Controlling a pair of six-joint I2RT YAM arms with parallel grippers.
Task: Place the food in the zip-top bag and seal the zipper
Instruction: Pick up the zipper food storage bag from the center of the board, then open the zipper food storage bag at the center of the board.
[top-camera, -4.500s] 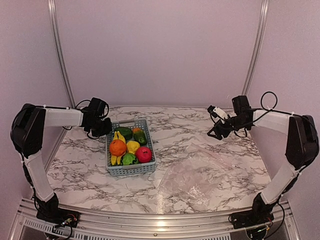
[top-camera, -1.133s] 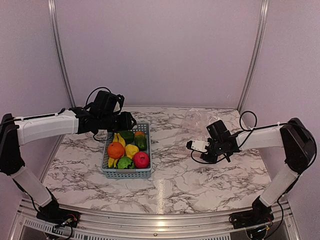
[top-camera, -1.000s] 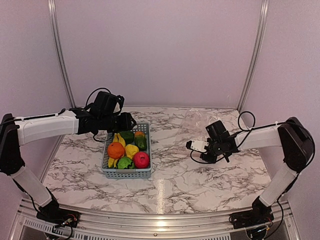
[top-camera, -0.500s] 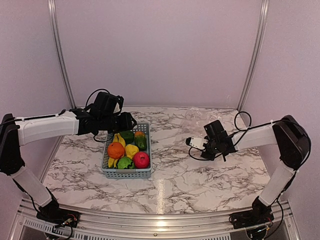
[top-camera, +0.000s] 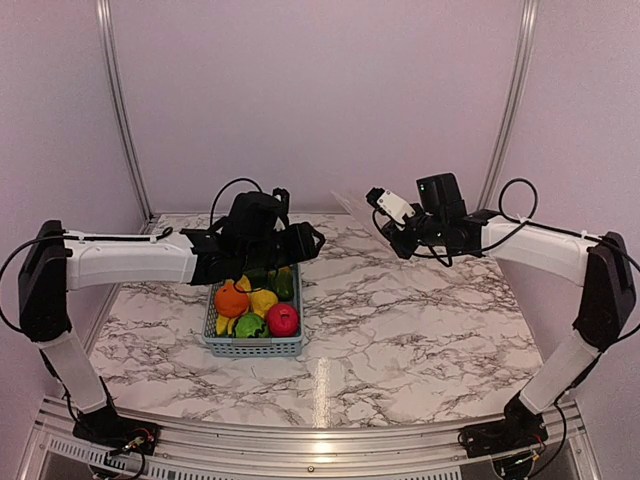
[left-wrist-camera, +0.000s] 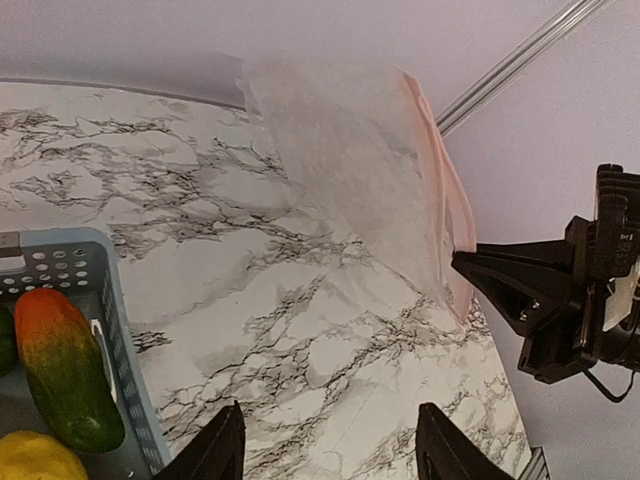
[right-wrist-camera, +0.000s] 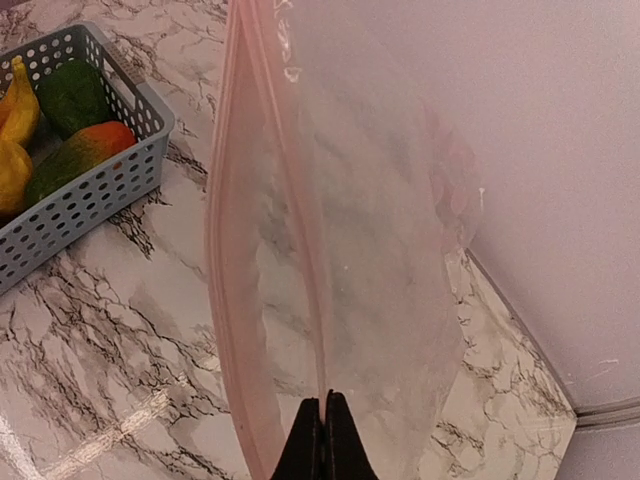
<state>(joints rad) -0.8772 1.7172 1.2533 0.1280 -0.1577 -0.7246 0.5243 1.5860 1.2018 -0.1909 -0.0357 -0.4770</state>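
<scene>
The zip-top bag (right-wrist-camera: 380, 230) hangs in the air with its pinkish zipper (right-wrist-camera: 222, 260) strip running away from the camera. My right gripper (right-wrist-camera: 325, 425) is shut on the bag's near edge. From above, the right gripper (top-camera: 388, 232) is raised over the back of the table and the clear bag (top-camera: 350, 205) barely shows. The food (top-camera: 258, 305), with an orange, a red apple, yellow and green pieces, lies in a grey-blue basket (top-camera: 255, 348). My left gripper (left-wrist-camera: 330, 450) is open and empty above bare marble, facing the bag (left-wrist-camera: 350, 170). In the top view the left gripper (top-camera: 312, 240) hovers past the basket's far right corner.
The marble table (top-camera: 400, 320) stretches right of the basket. The basket's corner (left-wrist-camera: 110, 330) with an orange-green fruit (left-wrist-camera: 65, 370) shows at the left of the left wrist view. Metal frame posts (top-camera: 505, 110) and pale walls close the back.
The right arm has lifted the bag off the table, up toward the back. The left arm has swung right past the basket, and its jaws have spread wider.
</scene>
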